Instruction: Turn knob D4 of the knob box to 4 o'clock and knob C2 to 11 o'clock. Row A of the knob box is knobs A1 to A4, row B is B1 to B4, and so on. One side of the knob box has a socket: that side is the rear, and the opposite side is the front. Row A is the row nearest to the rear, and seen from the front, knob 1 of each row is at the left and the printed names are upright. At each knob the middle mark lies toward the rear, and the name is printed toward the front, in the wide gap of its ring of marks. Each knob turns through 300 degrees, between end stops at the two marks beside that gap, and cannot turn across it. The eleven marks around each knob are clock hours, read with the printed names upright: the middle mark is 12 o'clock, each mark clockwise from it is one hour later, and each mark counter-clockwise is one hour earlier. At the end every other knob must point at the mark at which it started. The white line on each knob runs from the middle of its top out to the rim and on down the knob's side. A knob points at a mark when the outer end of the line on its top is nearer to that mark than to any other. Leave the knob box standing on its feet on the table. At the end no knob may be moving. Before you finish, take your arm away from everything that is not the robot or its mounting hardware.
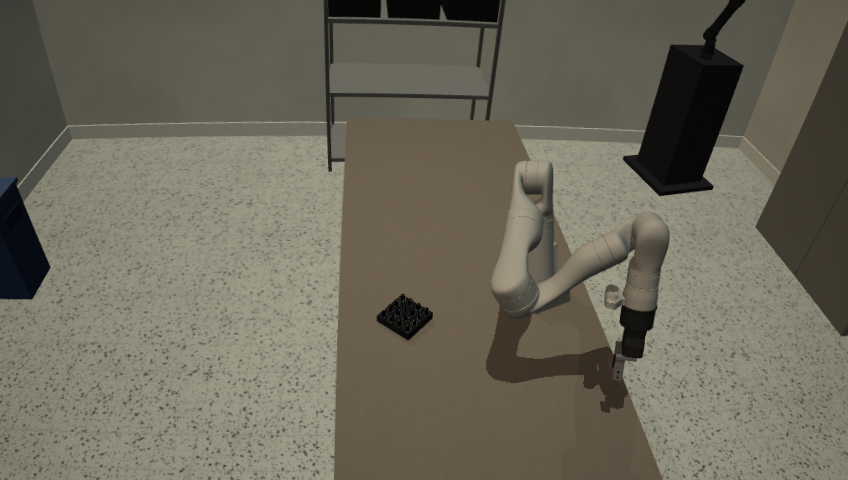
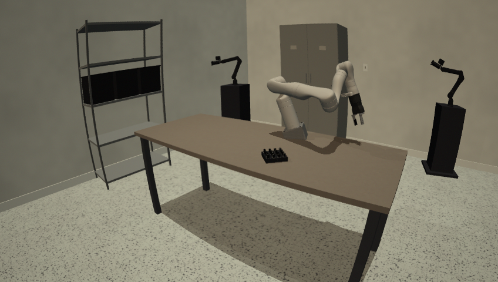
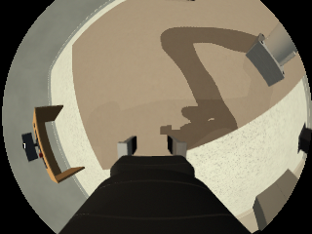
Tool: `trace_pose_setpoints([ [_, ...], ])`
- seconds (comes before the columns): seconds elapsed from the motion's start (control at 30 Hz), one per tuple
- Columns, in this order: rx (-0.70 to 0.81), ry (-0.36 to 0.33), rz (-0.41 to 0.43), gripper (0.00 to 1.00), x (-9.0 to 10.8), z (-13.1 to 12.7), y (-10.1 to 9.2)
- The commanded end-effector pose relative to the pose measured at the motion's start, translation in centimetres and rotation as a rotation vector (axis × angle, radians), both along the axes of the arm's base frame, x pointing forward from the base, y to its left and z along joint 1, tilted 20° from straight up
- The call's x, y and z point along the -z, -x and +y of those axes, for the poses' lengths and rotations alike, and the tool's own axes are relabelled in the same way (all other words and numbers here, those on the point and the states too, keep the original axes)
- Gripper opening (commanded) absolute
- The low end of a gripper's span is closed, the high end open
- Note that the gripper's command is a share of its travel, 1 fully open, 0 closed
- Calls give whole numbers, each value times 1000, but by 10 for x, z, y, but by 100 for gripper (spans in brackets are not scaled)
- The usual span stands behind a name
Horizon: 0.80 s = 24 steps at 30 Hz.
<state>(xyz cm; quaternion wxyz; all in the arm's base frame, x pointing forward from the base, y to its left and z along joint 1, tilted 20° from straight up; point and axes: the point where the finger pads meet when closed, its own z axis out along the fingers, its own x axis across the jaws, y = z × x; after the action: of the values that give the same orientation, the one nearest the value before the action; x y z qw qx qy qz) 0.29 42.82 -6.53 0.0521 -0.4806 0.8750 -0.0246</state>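
Note:
The knob box (image 1: 402, 316) (image 2: 275, 155) is a small black square block with rows of black knobs. It stands on its feet near the left long edge of the brown table (image 1: 428, 196) (image 2: 216, 139). It is too small in every view to read the knob lines, names or socket side. My gripper (image 1: 618, 368) (image 2: 357, 120) (image 3: 152, 142) is open and empty. It hangs high above the table's right edge, far to the right of the box.
The arm's base (image 2: 295, 133) is mounted at the table's right edge. A metal shelf rack (image 1: 410, 77) (image 2: 122, 97) stands past the far end of the table. Black camera stands (image 1: 684, 118) (image 2: 445, 139) and a cabinet (image 2: 310, 69) stand around the room.

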Motion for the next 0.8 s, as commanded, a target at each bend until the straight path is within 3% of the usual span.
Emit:
trace_pose_setpoints([
  [0.0, 7, -5, -3, 100, -2, 2, -4],
  [0.1, 7, -5, -3, 100, -2, 2, -4],
  [0.13, 21, 13, -15, 100, -2, -4, -14],
  [0.4, 21, 13, -15, 100, -2, -4, -14],
  [0.43, 36, 32, -26, 100, -2, -9, -25],
  [0.67, 36, 32, -26, 100, -2, -9, -25],
  [0.7, 53, 51, -38, 100, -2, -15, -36],
  [0.77, 53, 51, -38, 100, -2, -15, -36],
])
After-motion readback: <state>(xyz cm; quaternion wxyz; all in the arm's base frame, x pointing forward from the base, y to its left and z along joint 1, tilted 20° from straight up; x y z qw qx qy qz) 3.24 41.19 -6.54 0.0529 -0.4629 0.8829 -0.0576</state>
